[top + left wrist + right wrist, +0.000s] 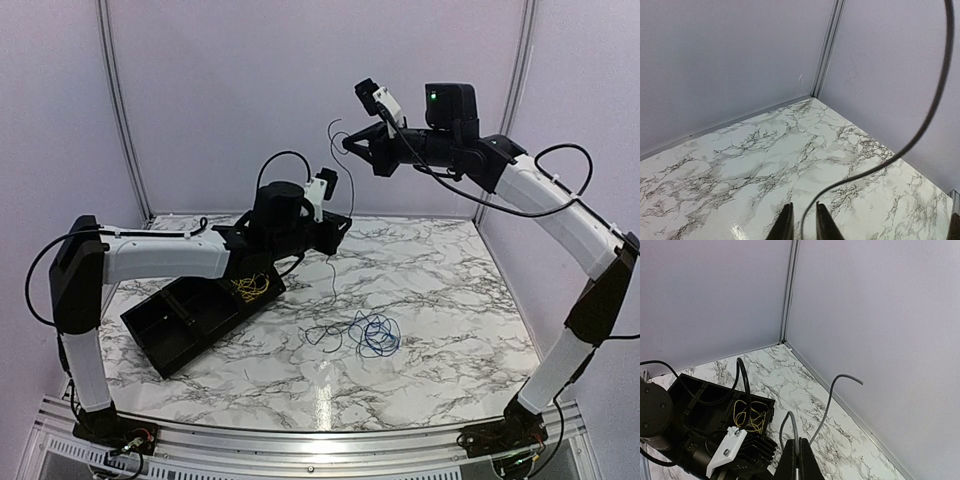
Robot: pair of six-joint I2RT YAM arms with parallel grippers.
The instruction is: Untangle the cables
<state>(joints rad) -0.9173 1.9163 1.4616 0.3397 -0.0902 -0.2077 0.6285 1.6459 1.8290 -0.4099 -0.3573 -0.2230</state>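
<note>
We find the right gripper [799,441] raised high above the far part of the marble table [450,290], its jaws closed flat together on the black cable [900,155]. In the right wrist view, two strands of that cable rise from the fingertips: one forms a short loop and the other arcs up to a free end.

The left gripper [804,209] is lower, just beyond the far corner of the black tray [170,335]. Its jaws stand only narrowly apart, and the black cable runs up through the gap and then sweeps away in a wide curve. We cannot tell whether the fingers [823,222] actually press on it. In the top view, a thin dark strand hangs from this gripper toward the table.

The blue cable [378,335] lies in small overlapping loops near the middle of the table, well apart from both grippers. A thin dark strand curls just to the left of those loops. We cannot tell whether the two are entangled.

The yellow cable [250,288] lies bunched in the tray's far compartment, under the left arm.
</note>
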